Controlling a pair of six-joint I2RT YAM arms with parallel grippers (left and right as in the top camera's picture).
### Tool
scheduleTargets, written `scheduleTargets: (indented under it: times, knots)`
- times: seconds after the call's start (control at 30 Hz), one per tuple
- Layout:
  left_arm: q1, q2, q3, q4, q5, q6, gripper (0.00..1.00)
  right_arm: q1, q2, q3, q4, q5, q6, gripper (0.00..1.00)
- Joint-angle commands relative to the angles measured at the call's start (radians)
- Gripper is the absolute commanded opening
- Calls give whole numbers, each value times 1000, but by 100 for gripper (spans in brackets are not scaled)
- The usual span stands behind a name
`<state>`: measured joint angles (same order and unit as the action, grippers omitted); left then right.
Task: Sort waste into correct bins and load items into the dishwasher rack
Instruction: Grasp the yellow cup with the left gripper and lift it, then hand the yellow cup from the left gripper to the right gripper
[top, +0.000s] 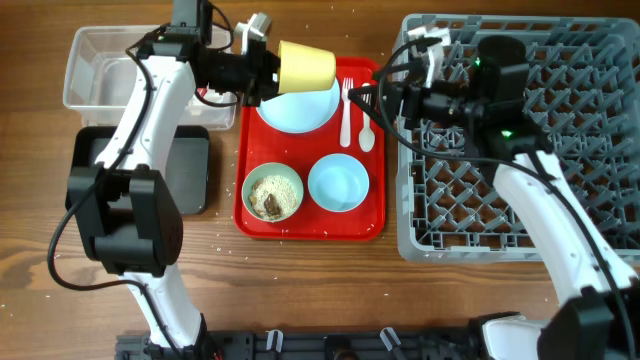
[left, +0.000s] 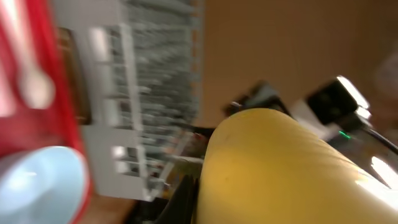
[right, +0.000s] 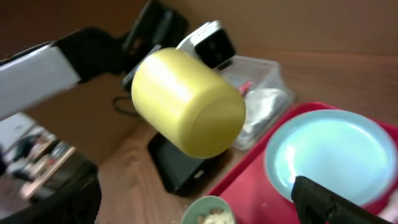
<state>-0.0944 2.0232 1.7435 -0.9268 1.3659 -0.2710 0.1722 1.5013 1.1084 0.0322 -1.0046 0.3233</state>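
Note:
My left gripper (top: 268, 68) is shut on the small yellow cup (top: 306, 65) and holds it on its side above the light blue plate (top: 297, 108) on the red tray. The cup fills the lower right of the blurred left wrist view (left: 280, 168) and shows in the right wrist view (right: 186, 102). My right gripper (top: 375, 100) is open and empty, beside the grey rack's (top: 520, 200) left edge, facing the cup. A pale green bowl (top: 273, 192) holds food scraps. A pale blue bowl (top: 338, 183), white fork (top: 347, 95) and spoon (top: 366, 135) lie on the tray.
The red tray (top: 310, 226) sits between the rack and the bins. The clear tub (top: 95, 70) at the far left holds a white napkin (right: 264, 102) and a red wrapper (right: 245, 87). The black tray (top: 192, 170) lies in front of it.

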Motion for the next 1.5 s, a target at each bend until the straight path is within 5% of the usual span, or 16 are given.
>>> scheduleTargets:
  times: [0.0,0.2,0.57,0.73,1.13,1.37,1.4,1.47]
  knots:
    - [0,-18,14,-5,203,5,4,-2,69,-2,115,-211,72,100]
    - [-6,-18,14,-82,206,6,4,10,113,-2,354,-249,151,100]
    - [-139,-19,14,-121,204,6,4,70,145,-2,413,-140,173,99]
    - [-142,-19,14,-121,178,7,4,66,145,-2,501,-141,230,87]
    - [-94,-19,14,-94,178,6,4,8,145,-2,385,-186,203,79]
    - [-94,-19,14,-92,178,6,4,18,145,-2,372,-186,204,60]
    - [-94,-19,14,-87,178,6,8,19,145,-2,372,-186,204,52]
    - [-94,-19,14,-79,178,6,29,18,145,-2,373,-185,204,37]
